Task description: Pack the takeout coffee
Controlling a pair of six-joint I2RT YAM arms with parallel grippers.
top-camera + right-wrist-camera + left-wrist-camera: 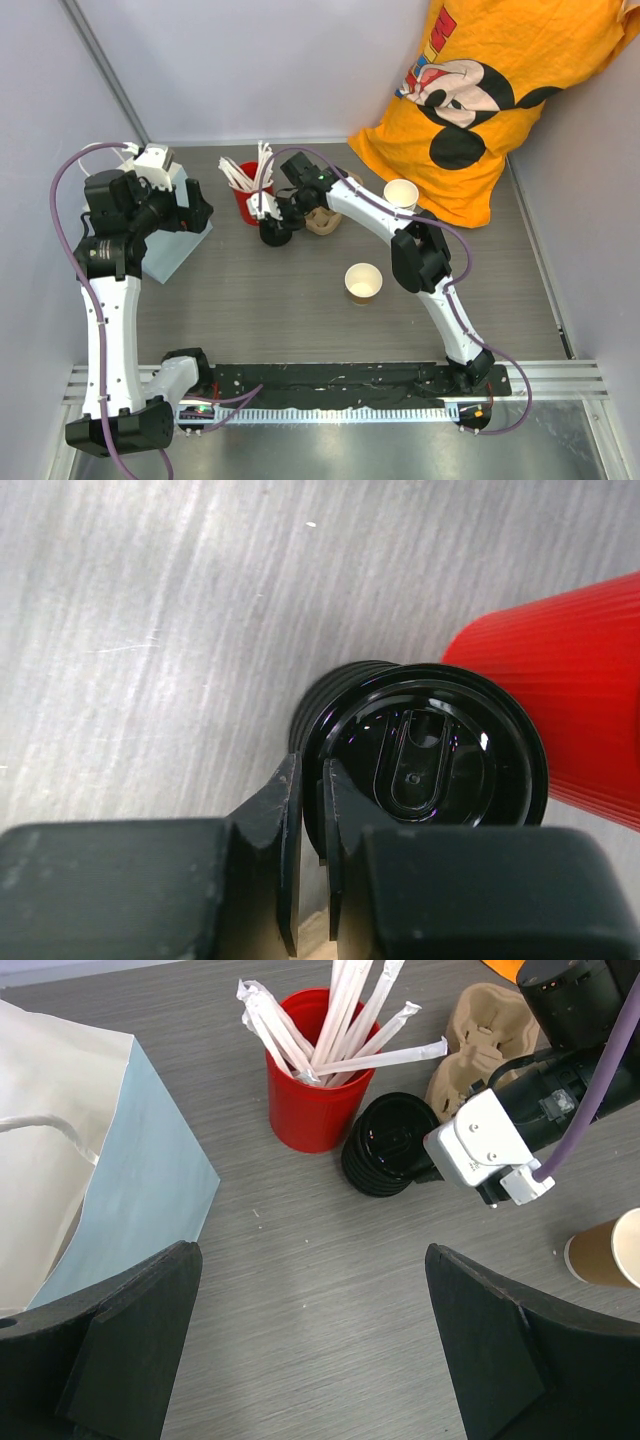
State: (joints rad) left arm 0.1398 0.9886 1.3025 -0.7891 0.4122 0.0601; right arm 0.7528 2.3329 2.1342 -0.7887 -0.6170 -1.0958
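Two brown kraft paper cups, white inside and without lids, stand on the table, one at the middle (363,283) and one at the back right (401,193). A stack of black plastic lids (276,234) sits beside the red cup. My right gripper (310,780) is shut on the rim of the top black lid (430,755), just above the stack (390,1145). My left gripper (312,1290) is open and empty over bare table, beside the white paper bag (90,1160).
The red cup of white sticks (245,195) stands behind the lids. The brown pulp carrier tray (325,218) lies to their right, under the right arm. The paper bag (170,240) stands at the left. An orange shirt (500,90) covers the back right corner.
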